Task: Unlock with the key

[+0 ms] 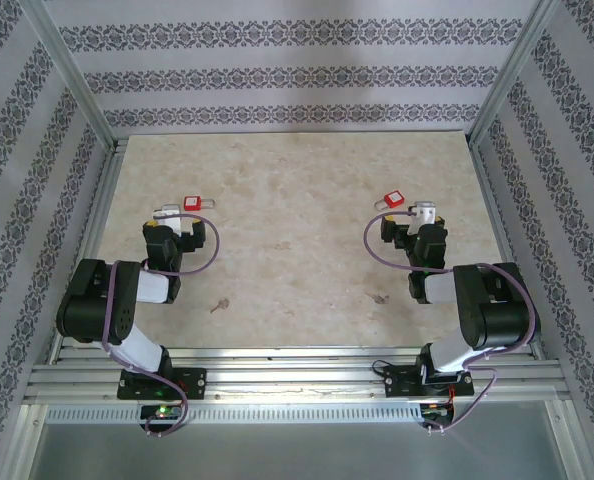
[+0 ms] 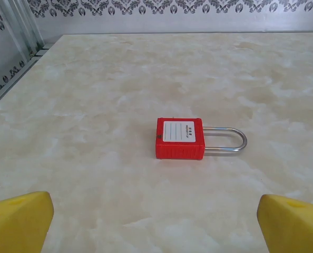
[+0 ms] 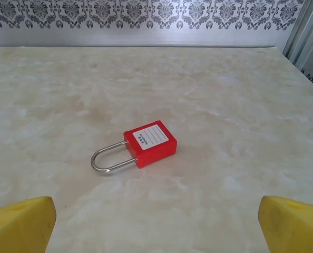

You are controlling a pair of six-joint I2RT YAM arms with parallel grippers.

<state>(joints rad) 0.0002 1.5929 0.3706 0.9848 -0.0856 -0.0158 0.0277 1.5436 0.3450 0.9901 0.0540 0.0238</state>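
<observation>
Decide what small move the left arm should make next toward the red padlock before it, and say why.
Probably ease the left gripper forward and down toward the red padlock. Its jaws stand wide open and empty, and the padlock lies flat on the table just ahead, roughly between the yellow fingertips, shackle shut.

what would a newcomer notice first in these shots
Two red locks pop against the pale table. The left padlock lies flat ahead of the open left end effector, apart from it; the right padlock lies likewise ahead of the open right end effector. Bright yellow fingertips sit in each wrist view's bottom corners.
</observation>
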